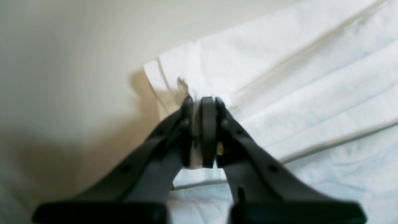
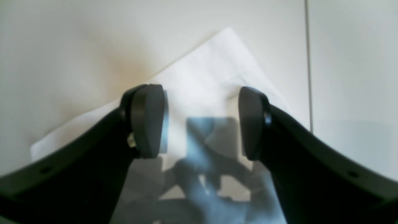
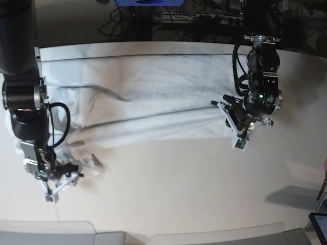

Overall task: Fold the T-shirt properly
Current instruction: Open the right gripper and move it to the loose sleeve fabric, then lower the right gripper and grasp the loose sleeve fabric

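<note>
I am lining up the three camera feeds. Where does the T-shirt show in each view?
Left wrist: the T-shirt fills the right and upper right, its folded edge pinched in the shut left end effector.
Right wrist: a corner of it lies centre, under the open right end effector.
Base: it stretches across the upper middle of the table.
Shared landmark: the off-white tabletop bordering the cloth.

Worktop: smooth, off-white, fills most of the base view. Far edge at top of frame; behind it a dark area with tangled black cables and a blue object at top centre. Soft shadow on the surface, lower right. Right wrist view: thin seam line at right.
</note>
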